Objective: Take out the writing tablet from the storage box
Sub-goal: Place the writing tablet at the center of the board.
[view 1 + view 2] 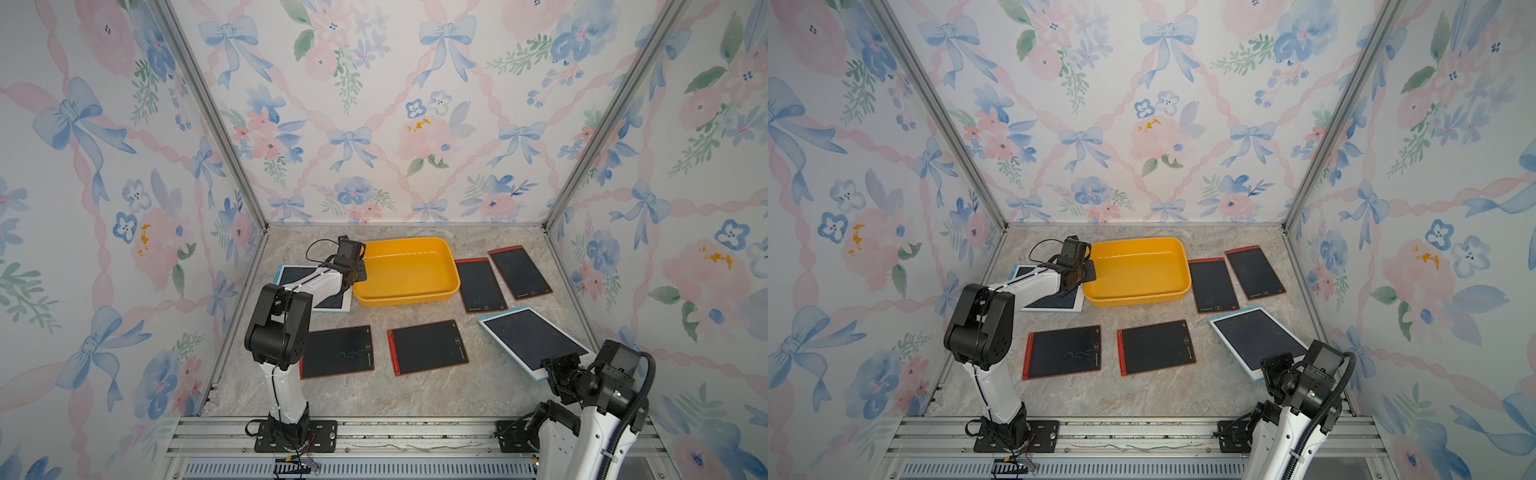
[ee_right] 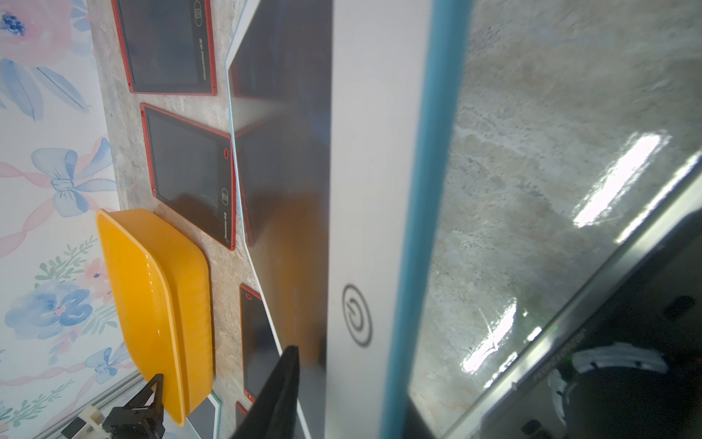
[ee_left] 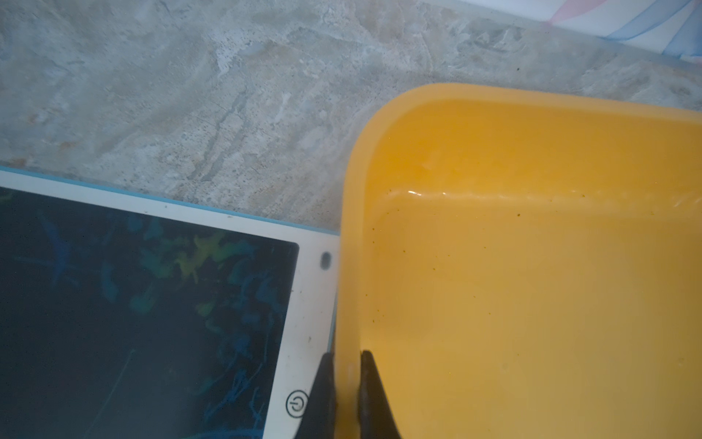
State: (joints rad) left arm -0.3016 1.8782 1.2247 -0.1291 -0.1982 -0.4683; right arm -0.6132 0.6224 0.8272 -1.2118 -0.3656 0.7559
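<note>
The storage box [image 1: 407, 297] sits far centre on the desk [image 1: 415, 395] with nothing inside; the left fingers [image 3: 323, 395] are clenched on its left rim. The writing tablet [image 1: 532, 338], white-faced with a blue edge, is outside it at the near right, its near corner at the right fingers [image 2: 279, 387]; whether they pinch it I cannot tell. I judge it a thin, stiff, light slab with a glossy, slippery, easily marked screen, so the white border by the power symbol [image 2: 357, 321] is the place to hold
</note>
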